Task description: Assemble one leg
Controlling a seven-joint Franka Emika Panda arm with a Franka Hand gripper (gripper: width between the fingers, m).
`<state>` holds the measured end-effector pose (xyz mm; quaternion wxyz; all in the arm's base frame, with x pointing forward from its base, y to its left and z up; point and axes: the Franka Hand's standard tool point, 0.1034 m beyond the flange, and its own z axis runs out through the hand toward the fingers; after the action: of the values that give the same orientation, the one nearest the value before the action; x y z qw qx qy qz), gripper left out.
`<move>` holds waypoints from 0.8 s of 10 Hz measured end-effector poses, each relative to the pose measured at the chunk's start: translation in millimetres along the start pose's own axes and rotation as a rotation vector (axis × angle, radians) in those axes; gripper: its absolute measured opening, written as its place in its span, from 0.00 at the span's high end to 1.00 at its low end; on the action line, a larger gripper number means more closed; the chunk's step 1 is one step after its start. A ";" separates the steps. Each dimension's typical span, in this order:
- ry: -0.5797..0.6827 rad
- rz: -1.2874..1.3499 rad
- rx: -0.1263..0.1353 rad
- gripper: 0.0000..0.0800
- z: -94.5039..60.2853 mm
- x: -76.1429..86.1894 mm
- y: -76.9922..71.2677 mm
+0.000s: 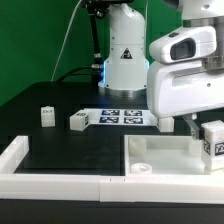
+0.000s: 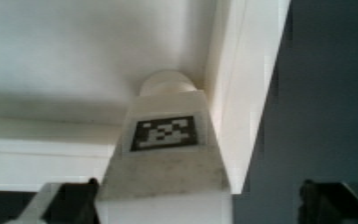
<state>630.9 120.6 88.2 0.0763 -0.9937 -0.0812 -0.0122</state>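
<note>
Three spare legs (image 1: 46, 117) are sitting on the black table (image 1: 60, 145), beside the marker board (image 1: 125, 117) and well apart from the gripper (image 2: 190, 205). The leg (image 1: 212, 140) is sitting between the fingers (image 2: 60, 205), over the tabletop (image 1: 165, 152) at the exterior view's right. The tabletop's wall is standing just beside it. The leg's long side is running away from the gripper, with its round end pointing into the tabletop's corner. A gap is showing by one finger, so the gripper isn't squeezing yet.
</note>
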 end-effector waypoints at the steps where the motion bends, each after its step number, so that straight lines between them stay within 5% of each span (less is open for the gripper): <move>1: 0.000 0.000 0.000 0.55 0.0 0.0 0.1; 2: 0.003 0.002 -0.003 0.62 -0.7 0.7 2.5; 6: 0.014 0.082 -0.004 0.62 -0.9 0.9 3.8; 8: 0.057 0.418 -0.004 0.63 -0.7 -1.1 5.2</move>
<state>630.7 115.2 88.1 0.0773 -0.9884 0.1288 -0.0243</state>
